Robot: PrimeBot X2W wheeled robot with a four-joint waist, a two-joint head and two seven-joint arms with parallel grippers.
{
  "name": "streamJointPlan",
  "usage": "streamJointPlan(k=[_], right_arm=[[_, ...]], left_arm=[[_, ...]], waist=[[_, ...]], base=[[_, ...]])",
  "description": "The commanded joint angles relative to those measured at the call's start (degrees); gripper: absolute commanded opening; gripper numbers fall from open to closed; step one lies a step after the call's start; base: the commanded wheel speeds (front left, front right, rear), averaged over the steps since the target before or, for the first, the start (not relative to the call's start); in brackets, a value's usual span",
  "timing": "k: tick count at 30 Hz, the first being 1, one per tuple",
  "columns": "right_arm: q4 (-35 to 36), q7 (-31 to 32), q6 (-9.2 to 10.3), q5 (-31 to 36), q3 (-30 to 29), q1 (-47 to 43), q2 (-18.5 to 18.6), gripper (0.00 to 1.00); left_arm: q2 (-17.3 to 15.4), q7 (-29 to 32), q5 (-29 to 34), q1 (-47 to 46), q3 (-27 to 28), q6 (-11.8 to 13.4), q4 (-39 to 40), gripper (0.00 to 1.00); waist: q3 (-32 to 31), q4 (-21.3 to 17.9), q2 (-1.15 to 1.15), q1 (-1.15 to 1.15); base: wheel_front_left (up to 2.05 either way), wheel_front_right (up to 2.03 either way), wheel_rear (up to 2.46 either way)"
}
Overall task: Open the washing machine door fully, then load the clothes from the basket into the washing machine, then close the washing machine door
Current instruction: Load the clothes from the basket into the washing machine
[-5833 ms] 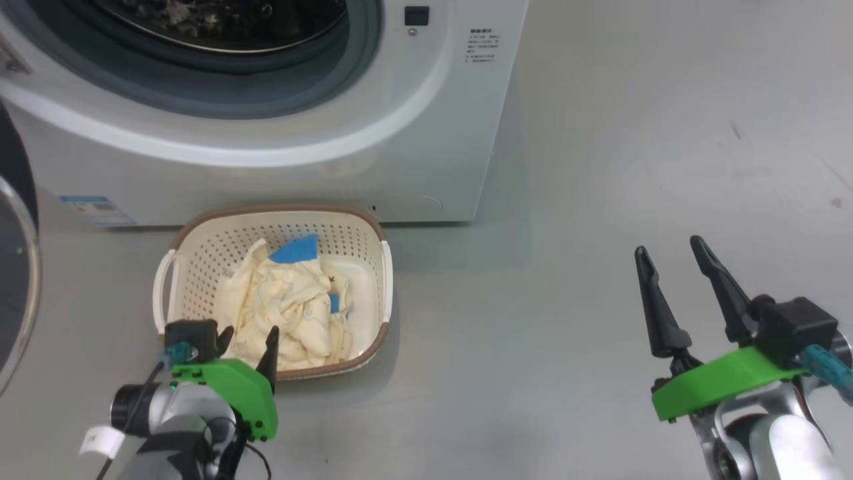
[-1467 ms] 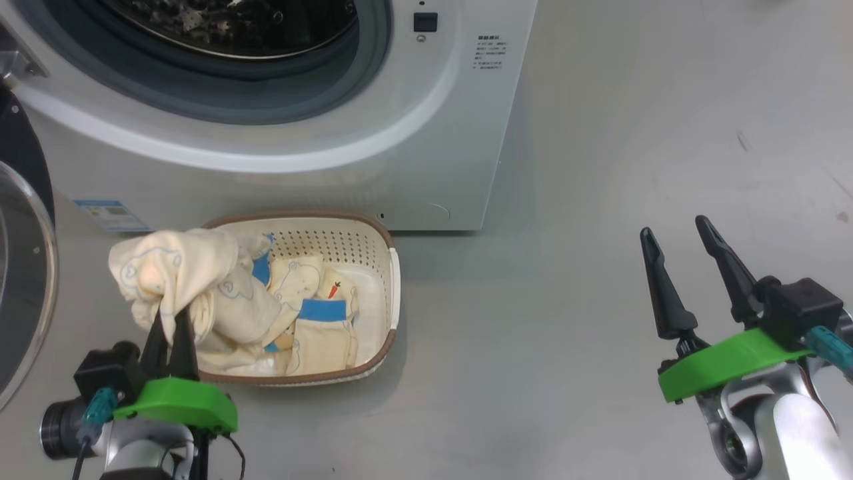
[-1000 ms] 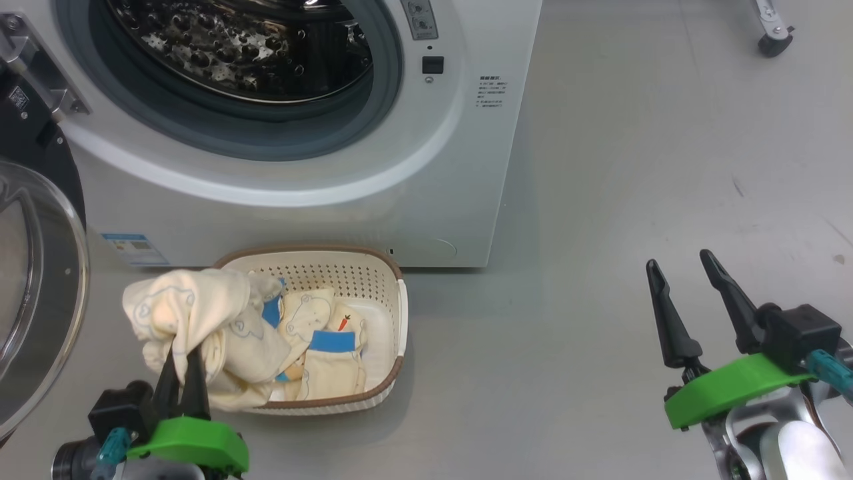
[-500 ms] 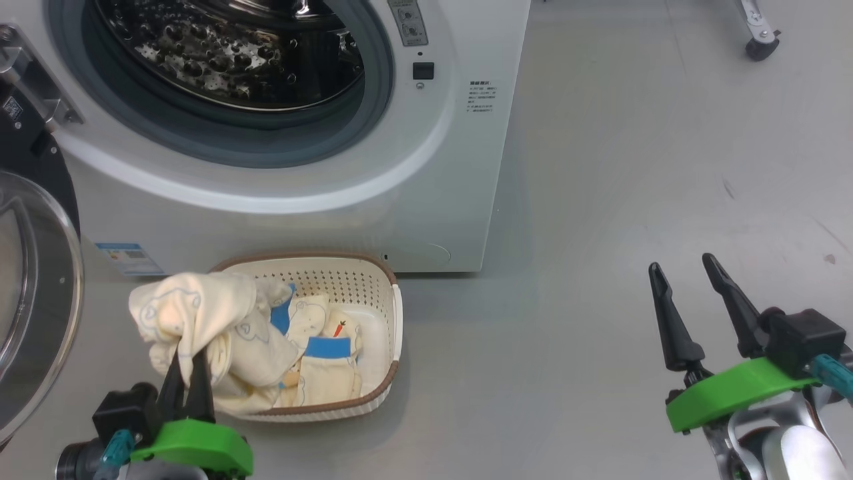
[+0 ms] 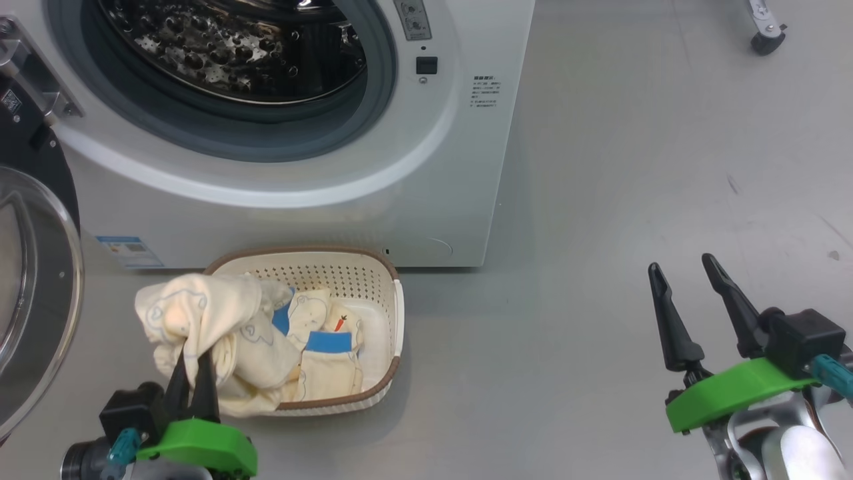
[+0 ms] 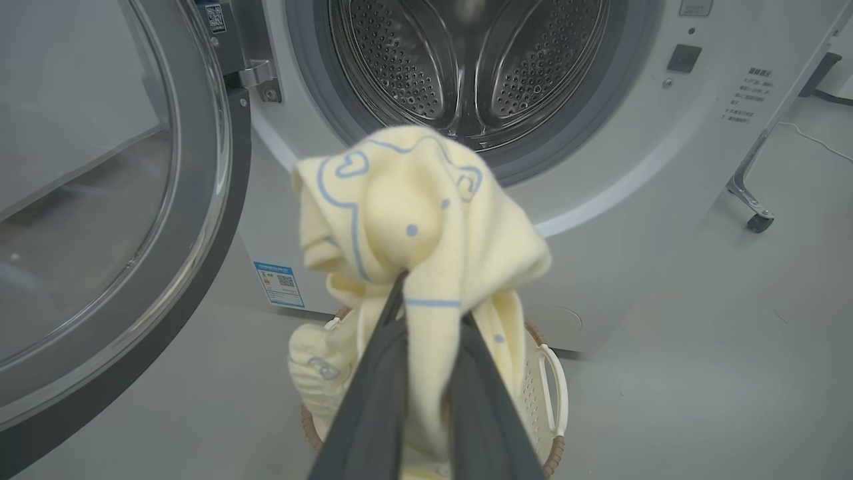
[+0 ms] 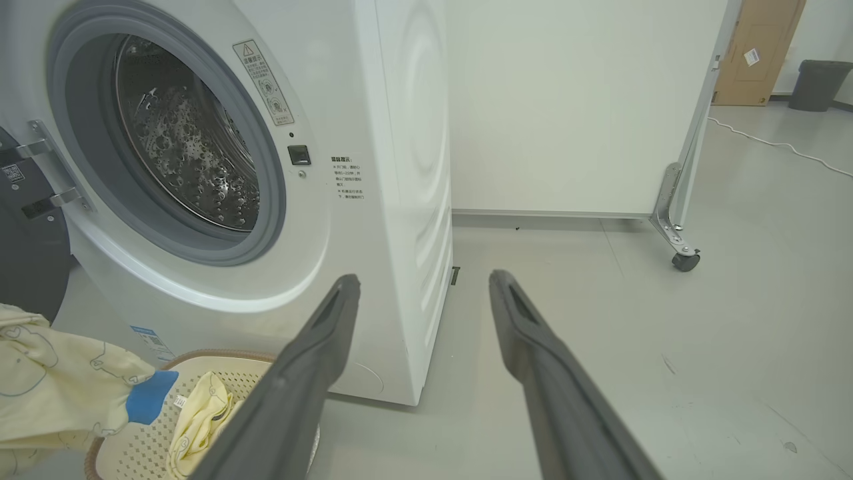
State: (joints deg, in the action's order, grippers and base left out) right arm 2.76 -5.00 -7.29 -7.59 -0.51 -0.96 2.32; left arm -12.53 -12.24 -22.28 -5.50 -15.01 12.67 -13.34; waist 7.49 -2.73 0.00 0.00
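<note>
Clothes (image 5: 200, 320) hang pinched in my left hand (image 5: 192, 357) over the left rim of the basket (image 5: 394, 320). The washing machine (image 5: 400, 187) gapes ahead of it, with the washing machine door (image 5: 40, 280) swung wide to its left. My right hand (image 5: 680, 262) is spread over bare floor (image 5: 600, 200). Seconds ago that bundle lay in the basket.

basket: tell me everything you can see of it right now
The basket is a small rounded-rectangular tub, cream plastic by its look, with perforated walls, a brown woven-look rim and a white handle on its right end. It stands upright on the grey floor, close before the washing machine. Cream-yellow clothes lie inside; a garment pinched by the left gripper trails over its left side.
</note>
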Motion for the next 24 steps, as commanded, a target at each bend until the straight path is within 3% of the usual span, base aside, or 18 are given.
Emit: streamJointPlan(k=[1, 11, 24], right_arm=[[2.28, 0.10, -0.20, -0.14, 1.14, 0.96, 0.55, 1.00], [2.83, -0.27, -0.20, -0.53, 2.13, 2.25, 0.55, 1.00], [2.30, -2.91, -0.20, -1.97, 3.41, 6.05, 0.55, 1.00]], left_arm=[[-1.23, -0.39, -0.11, -2.73, 2.10, 0.25, 1.53, 0.00], [-1.93, 1.51, -1.60, -8.26, 2.36, -1.29, -1.54, 0.00], [-6.31, 10.97, -6.59, -24.59, 4.44, -7.06, -10.71, 0.00]], waist=[[0.16, -0.04, 0.00, 0.00], [3.85, -1.88, 0.00, 0.00], [13.09, -5.81, 0.00, 0.00]], base=[[0.00, 0.00, 0.00], [0.00, 0.00, 0.00], [0.00, 0.00, 0.00]])
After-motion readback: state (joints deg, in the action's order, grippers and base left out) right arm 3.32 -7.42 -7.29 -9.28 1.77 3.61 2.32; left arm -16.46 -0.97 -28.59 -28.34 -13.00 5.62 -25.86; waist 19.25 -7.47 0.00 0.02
